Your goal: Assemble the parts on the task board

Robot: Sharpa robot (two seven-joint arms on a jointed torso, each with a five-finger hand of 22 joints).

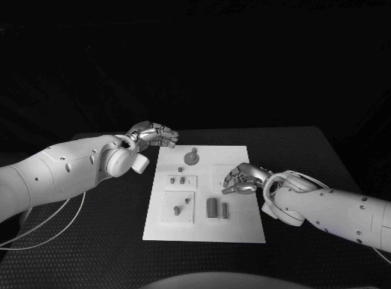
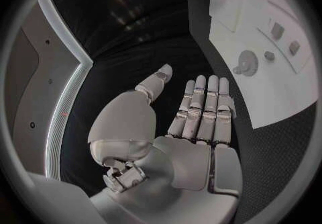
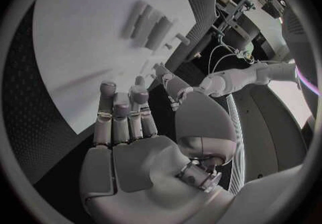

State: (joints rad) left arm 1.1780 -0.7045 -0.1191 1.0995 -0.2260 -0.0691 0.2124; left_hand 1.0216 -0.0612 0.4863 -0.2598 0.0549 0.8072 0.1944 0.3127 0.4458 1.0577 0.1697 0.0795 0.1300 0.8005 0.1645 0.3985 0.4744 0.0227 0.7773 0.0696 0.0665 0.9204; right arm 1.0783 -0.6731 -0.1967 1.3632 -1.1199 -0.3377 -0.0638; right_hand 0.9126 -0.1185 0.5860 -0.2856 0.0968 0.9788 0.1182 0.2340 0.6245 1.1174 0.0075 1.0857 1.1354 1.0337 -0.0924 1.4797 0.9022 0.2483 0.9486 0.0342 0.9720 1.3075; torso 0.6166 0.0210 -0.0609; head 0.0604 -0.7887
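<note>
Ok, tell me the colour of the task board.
White, clearest in the head view: task board.

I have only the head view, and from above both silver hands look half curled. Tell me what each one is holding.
Observer: Nothing in the left. The left wrist view shows the left hand with a bare palm and straight fingers.
Operator: Now the right one.
Observer: The right wrist view shows the right hand bare too, with its fingers stretched out and no small part in it.
Operator: Say what lies under the left fingers.
Observer: The black table mat. The white rectangular task board lies beside the fingers, not under them.
</note>
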